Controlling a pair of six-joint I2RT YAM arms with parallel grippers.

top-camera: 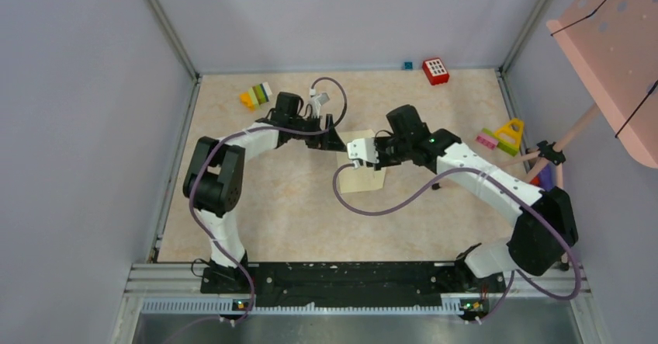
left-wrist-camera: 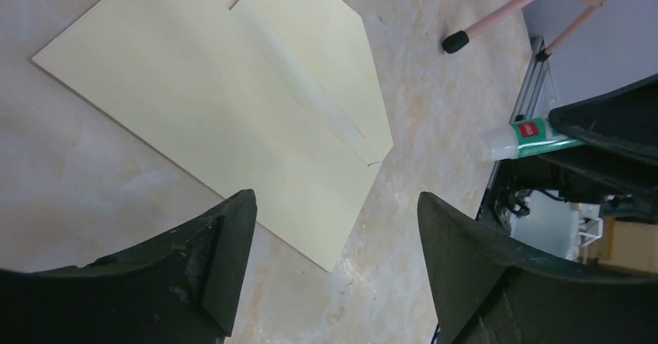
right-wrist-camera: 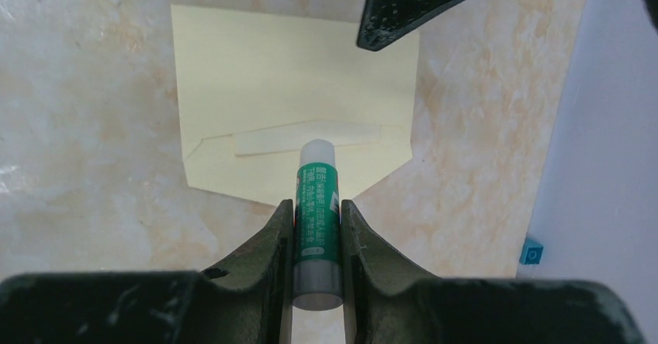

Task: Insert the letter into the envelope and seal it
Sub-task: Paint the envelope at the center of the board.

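Envelope (top-camera: 363, 178) lies flat at the middle of the surface (top-camera: 271, 204), flap spread open. From 3 o'clock the right pincer (right-wrist-camera: 316, 204) clamps a glue stick (right-wrist-camera: 316, 175) aimed at the flap, probably to coat it. The left pincer (left-wrist-camera: 334, 200) gapes wide at the envelope's 10 o'clock, placed to pin the paper.

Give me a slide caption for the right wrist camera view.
Right pincer grips a green glue stick, its white end pointing toward the envelope lying flat on the table.

Envelope (top-camera: 361, 179) flat on marbled table (top-camera: 310, 220)
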